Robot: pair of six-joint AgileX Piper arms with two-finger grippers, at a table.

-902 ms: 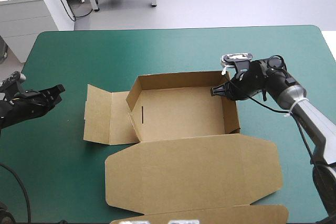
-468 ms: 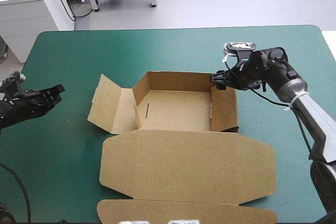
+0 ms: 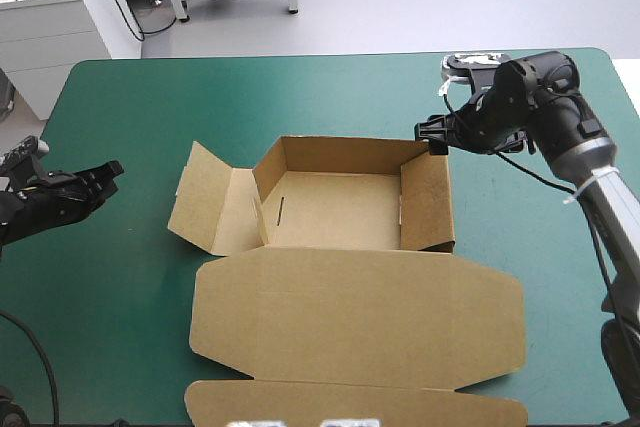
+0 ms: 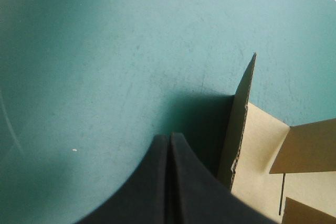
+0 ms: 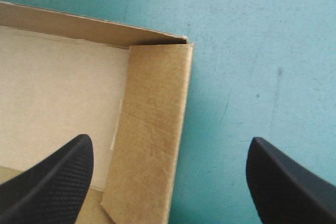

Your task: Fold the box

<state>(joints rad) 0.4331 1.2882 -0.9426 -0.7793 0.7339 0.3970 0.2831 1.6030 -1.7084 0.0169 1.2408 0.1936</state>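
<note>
**While the right wall stood tucked: right gripper clear, left end still to fold**

Since its black fingers were spread wide with nothing between them, the right gripper (image 5: 168, 148) was judged released. It hovered over the far right corner of the box (image 3: 335, 212), with the right wall (image 3: 428, 202) upright just below. The left gripper (image 4: 169, 142) was pressed together and empty. It hung well above the tabletop near its left edge, aimed at the half-raised left end flap (image 3: 205, 209) but not touching it. The box sat mid-tabletop as an open tray, its lid (image 3: 355, 317) flat toward the near edge.

Judgement: the right gripper should lift straight off so the tucked wall is not dragged. The left end flap should then be caught at its outer edge and rolled inward, with the box kept from sliding.

Against the earliest frame, the right gripper had come out of the tray to the corner. The box had shifted left, the flap had tilted up further, and the left gripper had not moved.
</note>
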